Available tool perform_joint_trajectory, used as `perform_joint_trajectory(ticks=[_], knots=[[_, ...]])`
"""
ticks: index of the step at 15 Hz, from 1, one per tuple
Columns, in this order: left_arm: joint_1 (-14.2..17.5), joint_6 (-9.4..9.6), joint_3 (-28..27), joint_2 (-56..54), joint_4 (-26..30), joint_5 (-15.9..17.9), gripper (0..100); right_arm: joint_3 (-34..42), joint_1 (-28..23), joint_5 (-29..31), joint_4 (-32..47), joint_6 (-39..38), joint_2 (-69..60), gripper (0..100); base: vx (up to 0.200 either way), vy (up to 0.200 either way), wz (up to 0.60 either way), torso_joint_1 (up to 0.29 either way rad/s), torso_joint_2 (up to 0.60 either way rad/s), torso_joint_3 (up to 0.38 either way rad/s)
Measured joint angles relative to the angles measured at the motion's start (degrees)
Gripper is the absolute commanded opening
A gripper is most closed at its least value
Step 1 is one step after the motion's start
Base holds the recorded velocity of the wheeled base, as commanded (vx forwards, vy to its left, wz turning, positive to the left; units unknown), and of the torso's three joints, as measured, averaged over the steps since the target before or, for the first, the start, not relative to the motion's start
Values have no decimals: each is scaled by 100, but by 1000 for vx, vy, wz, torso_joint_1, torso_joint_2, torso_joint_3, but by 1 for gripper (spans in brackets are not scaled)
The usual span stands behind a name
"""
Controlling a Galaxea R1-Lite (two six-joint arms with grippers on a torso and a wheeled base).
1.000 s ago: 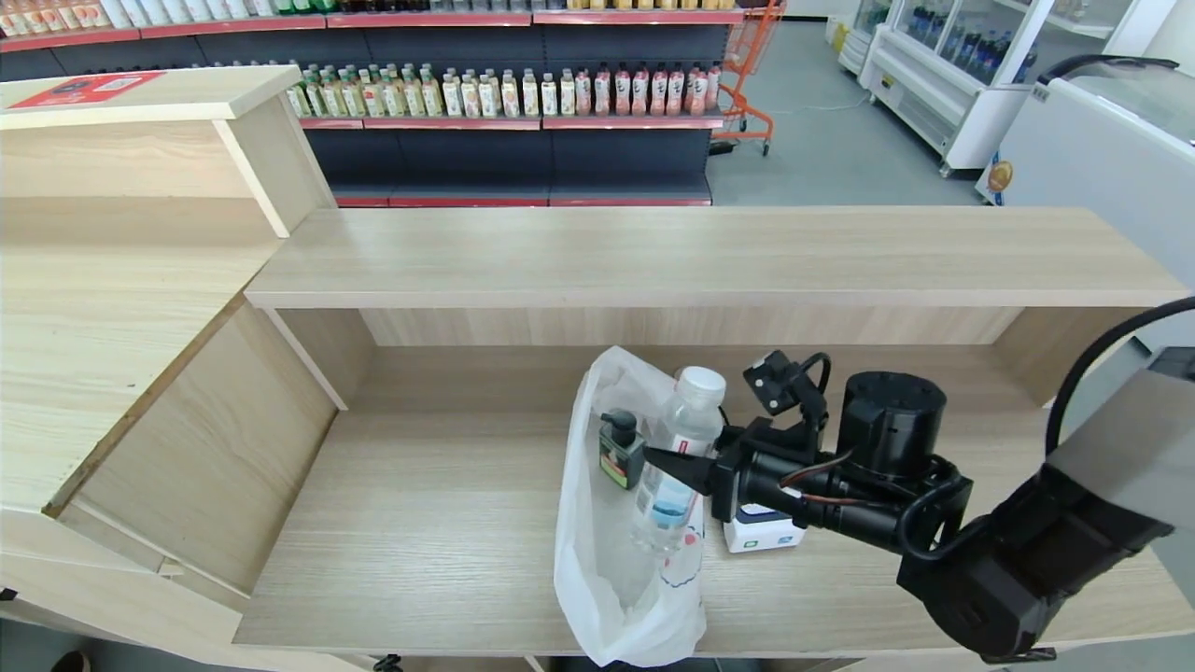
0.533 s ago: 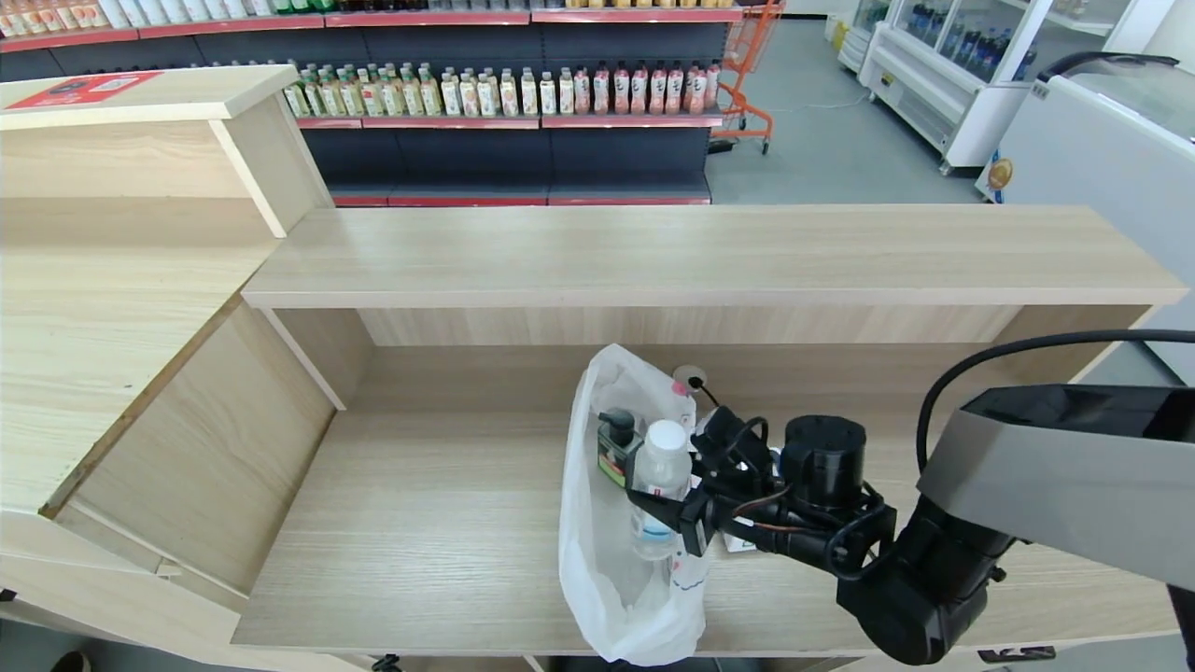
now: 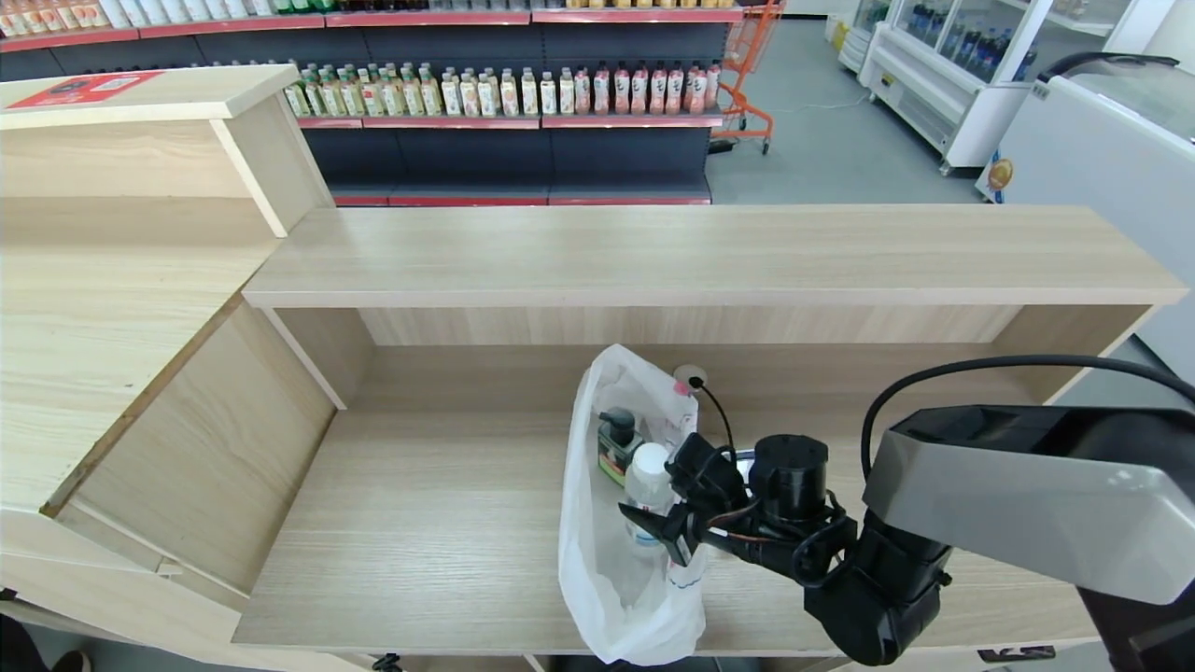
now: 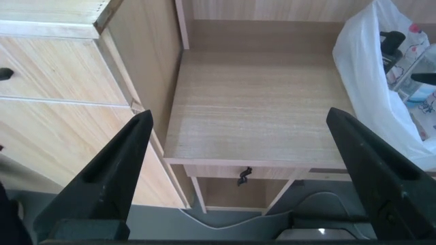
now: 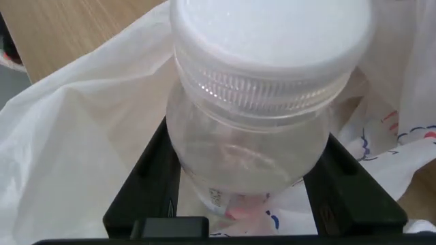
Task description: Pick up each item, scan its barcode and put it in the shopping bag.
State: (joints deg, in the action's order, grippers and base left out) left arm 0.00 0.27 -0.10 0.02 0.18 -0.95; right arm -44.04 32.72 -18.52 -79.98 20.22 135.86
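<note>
Clear glossy plastic bottle (image 3: 645,478), thin white plastic bag (image 3: 583,532), matt wood-grain counter (image 3: 429,532)

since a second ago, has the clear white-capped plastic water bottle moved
Yes, the water bottle was lowered into the white plastic shopping bag, beside the black-topped pump bottle.

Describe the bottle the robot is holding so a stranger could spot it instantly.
Find the low wooden counter, then the white shopping bag standing on it. In the bag's open mouth, held by the right gripper, is a clear plastic bottle with a wide white cap; its neighbour, the pump bottle, is smaller, with a black pump top.
</note>
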Motion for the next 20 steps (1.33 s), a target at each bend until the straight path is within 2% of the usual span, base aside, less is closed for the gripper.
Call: perform_joint_trajectory(ticks=[1,2,6,12,17,20], knots=[[0,0,0,0,0,0,100,-18,5,0,-16,2,40,0,0,0,0,0,0,0],[0,0,0,0,0,0,100,-20,5,-4,-54,33,61,100,0,0,0,0,0,0],[0,-2,0,0,0,0,100,234,16,-23,-234,-66,9,100,0,0,0,0,0,0],[0,0,0,0,0,0,100,806,-117,-12,-218,-1565,-911,100,0,0,0,0,0,0],[0,-2,0,0,0,0,100,1519,-631,90,1046,-1936,-2948,100,0,0,0,0,0,0],[0,-2,0,0,0,0,100,1963,-1265,892,2800,-1901,-4742,100,0,0,0,0,0,0]])
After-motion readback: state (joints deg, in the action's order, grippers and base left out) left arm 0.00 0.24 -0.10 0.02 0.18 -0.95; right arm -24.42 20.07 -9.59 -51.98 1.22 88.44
